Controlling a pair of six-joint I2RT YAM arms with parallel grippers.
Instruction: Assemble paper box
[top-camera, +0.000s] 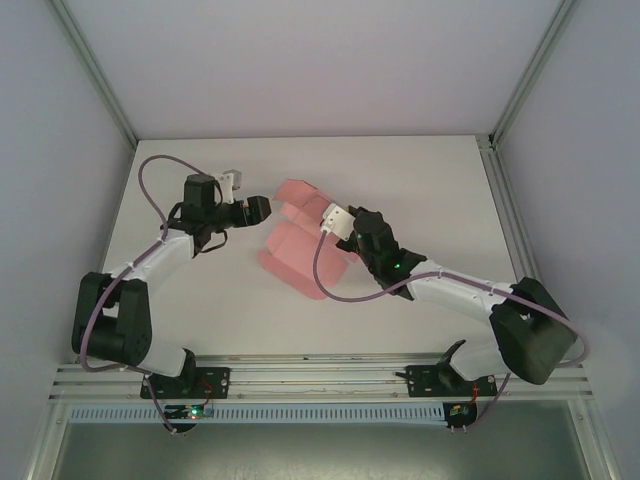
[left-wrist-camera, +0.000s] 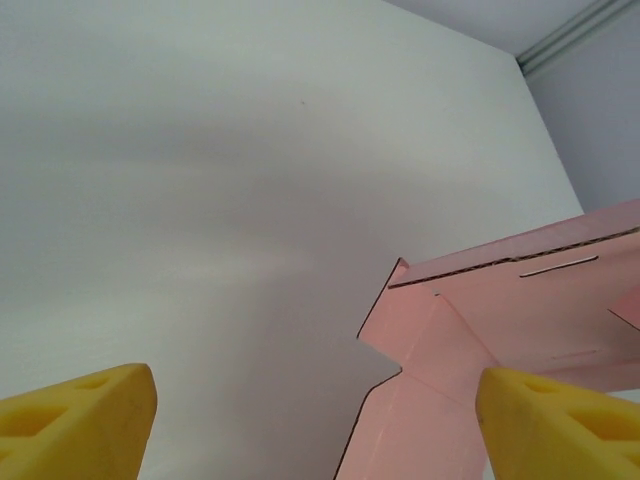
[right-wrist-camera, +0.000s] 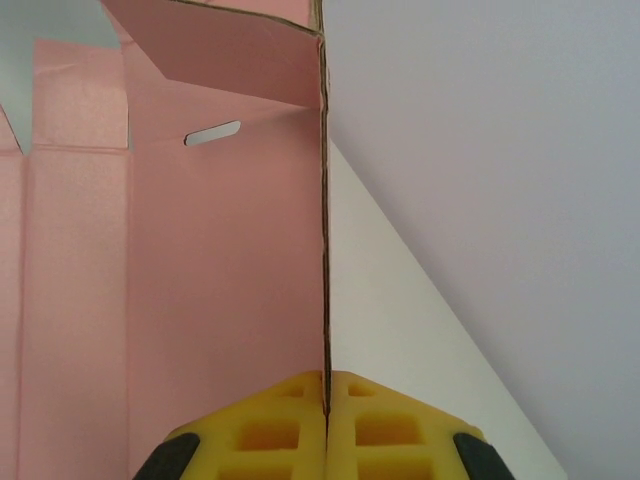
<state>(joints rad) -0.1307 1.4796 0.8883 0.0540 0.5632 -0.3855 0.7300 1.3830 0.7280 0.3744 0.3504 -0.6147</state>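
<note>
The paper box (top-camera: 290, 250) is a pink die-cut sheet, partly folded, lying mid-table with some panels raised. My right gripper (right-wrist-camera: 326, 385) is shut on the thin edge of an upright panel of the paper box (right-wrist-camera: 200, 280); a slot shows in that panel. From above, the right gripper (top-camera: 345, 238) sits at the sheet's right side. My left gripper (top-camera: 258, 209) hovers just left of the sheet, apart from it. In the left wrist view the left gripper (left-wrist-camera: 320, 420) is open, its yellow pads wide apart, with a flap corner of the paper box (left-wrist-camera: 520, 310) ahead on the right.
The white table (top-camera: 420, 180) is ringed by pale enclosure walls with aluminium corner posts (top-camera: 95, 70). An aluminium rail (top-camera: 320, 375) carrying both arm bases runs along the near edge. Bare tabletop lies behind and to both sides of the sheet.
</note>
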